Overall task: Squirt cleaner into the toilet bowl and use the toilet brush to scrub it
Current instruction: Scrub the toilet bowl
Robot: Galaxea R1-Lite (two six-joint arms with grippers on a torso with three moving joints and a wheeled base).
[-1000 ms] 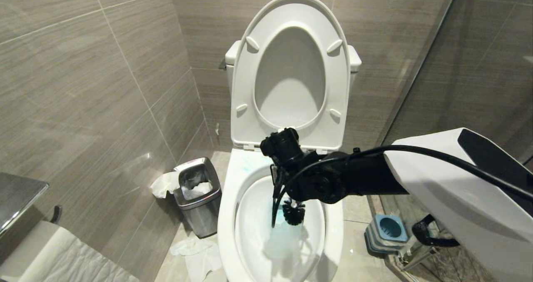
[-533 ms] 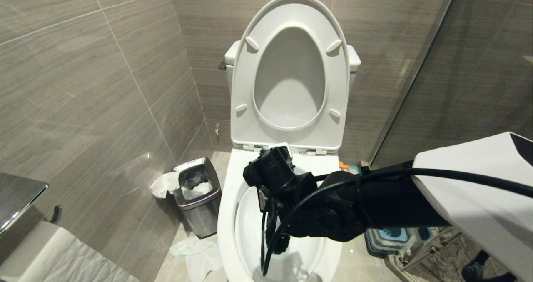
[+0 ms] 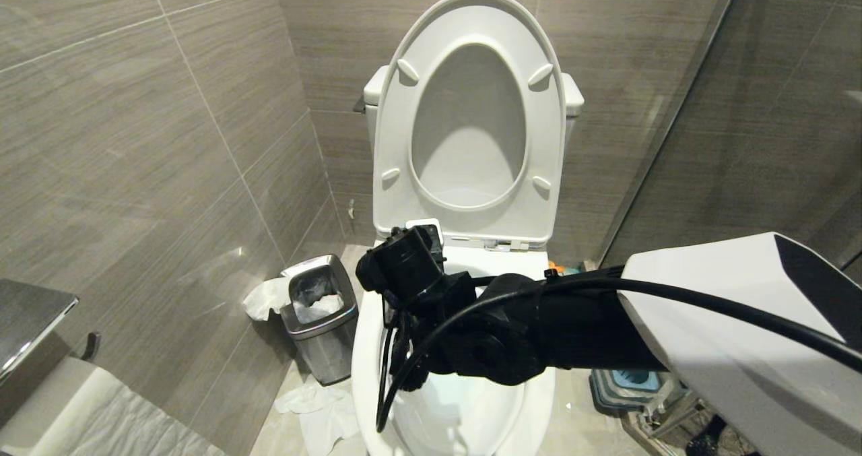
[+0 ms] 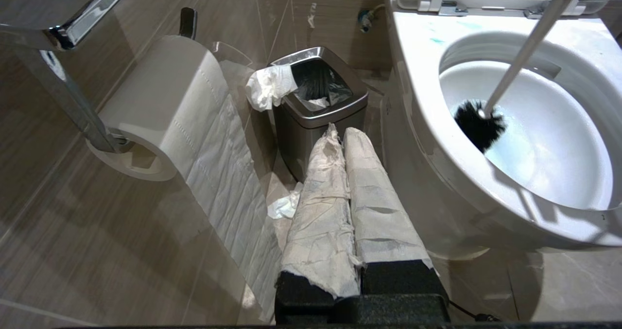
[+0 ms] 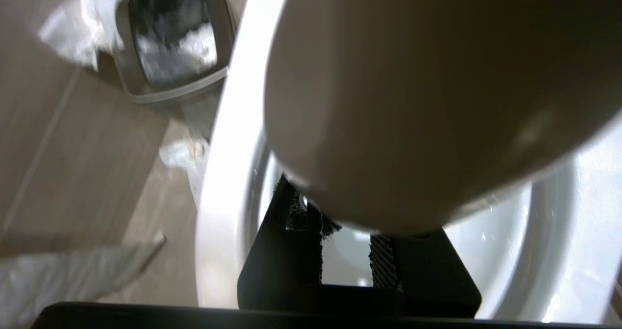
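Observation:
The white toilet bowl stands with seat and lid raised. In the left wrist view the toilet brush slants down into the toilet bowl, and its black bristle head presses against the left inner wall. Teal-tinted water lies beside it. Pale cleaner smears mark the rim near the hinges. My right gripper is shut on the brush handle, whose rounded tip fills the right wrist view. The right arm covers the basin in the head view. My left gripper, its fingers paper-wrapped, hangs shut beside the bowl.
A small steel waste bin with tissue hanging over its edge stands left of the toilet. Crumpled tissue lies on the floor. A toilet paper roll hangs on the left wall. The blue-grey brush holder sits by the glass partition on the right.
My right arm has swung leftward over the bowl. The brush head went from the middle of the basin to its left wall. The left arm has not moved.

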